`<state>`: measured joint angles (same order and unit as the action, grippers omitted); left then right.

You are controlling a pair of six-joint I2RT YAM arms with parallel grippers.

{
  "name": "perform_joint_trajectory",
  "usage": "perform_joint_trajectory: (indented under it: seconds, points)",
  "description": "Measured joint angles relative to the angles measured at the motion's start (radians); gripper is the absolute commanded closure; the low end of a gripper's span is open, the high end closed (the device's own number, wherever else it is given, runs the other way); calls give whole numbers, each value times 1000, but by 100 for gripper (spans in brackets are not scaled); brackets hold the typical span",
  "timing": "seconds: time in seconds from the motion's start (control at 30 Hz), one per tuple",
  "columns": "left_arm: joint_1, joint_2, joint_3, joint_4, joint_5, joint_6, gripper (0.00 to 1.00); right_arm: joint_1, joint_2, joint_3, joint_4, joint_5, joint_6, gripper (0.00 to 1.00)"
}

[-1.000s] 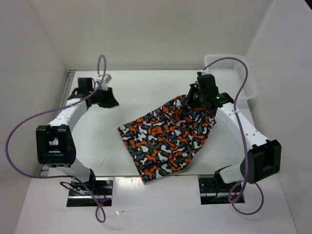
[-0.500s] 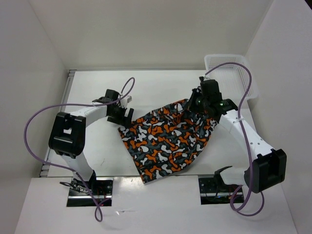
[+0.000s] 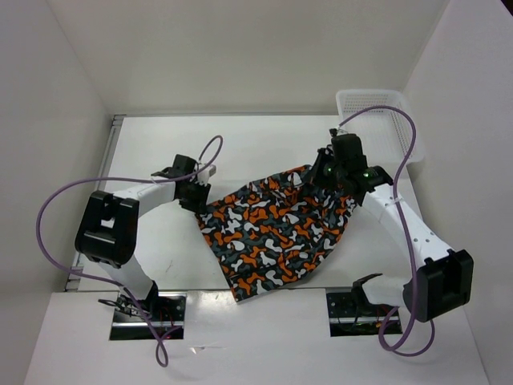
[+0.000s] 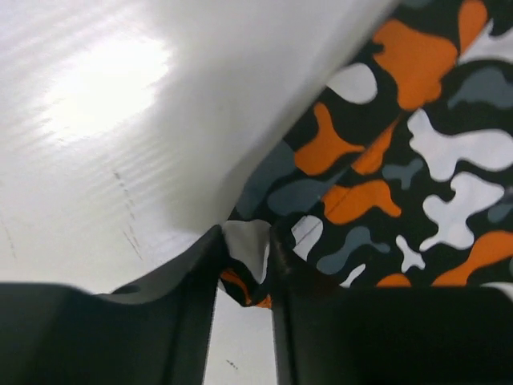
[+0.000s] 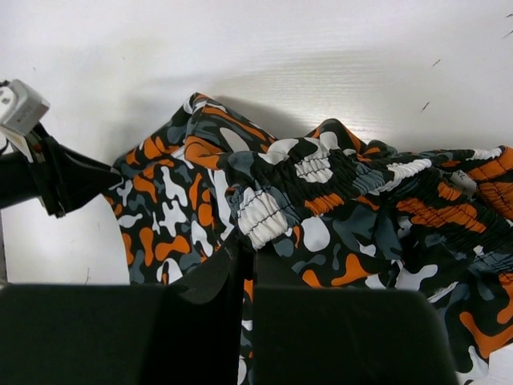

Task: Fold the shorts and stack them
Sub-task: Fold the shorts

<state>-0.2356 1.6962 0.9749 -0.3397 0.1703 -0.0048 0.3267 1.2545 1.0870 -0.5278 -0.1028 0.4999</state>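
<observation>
I'm at the grasping stage of the first fold. The shorts [image 3: 276, 233] lie spread across the middle of the table [image 3: 240, 144]. My right pincer [image 5: 244, 253] is clamped on the gathered waistband at the far right corner. My left pincer [image 4: 244, 255] stands narrow around the left-hand corner, and I think the cloth is pinched, though that view is tight. Next, I'd lift both corners together, keeping the edge taut, and carry it over evenly.

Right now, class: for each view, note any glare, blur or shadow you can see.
Left wrist: glare whitens the table; the left gripper looks dark and blurred. Right wrist: the shorts are sharp, with soft shadow behind. Top external: even light, faint shadows.
</observation>
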Motion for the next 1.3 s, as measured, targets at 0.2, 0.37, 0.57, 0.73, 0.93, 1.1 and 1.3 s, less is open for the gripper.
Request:
perform_joint_trajectory:
  seconds: [0.2, 0.37, 0.57, 0.73, 0.93, 1.1, 1.3]
  points:
    - [-12, -17, -15, -39, 49, 2, 100, 0, -14, -1, 0, -3, 0, 100]
    - [-12, -100, 48, -141, 63, 1, 100, 0, -16, 3, -8, -3, -1, 100]
    - [33, -286, 345, -194, 93, 1, 100, -6, -19, 104, -39, -2, -16, 100]
    - [76, -417, 510, -167, 155, 1, 100, -9, -61, 157, -41, -11, -24, 100]
    - [161, -460, 610, -204, 237, 2, 100, -10, -96, 233, -114, -20, -39, 100]
    - [260, -435, 879, -277, 272, 1, 100, -11, -138, 447, -189, -42, -74, 100]
    - [280, -445, 1250, -290, 291, 2, 100, -11, -224, 723, -239, -114, -106, 100]
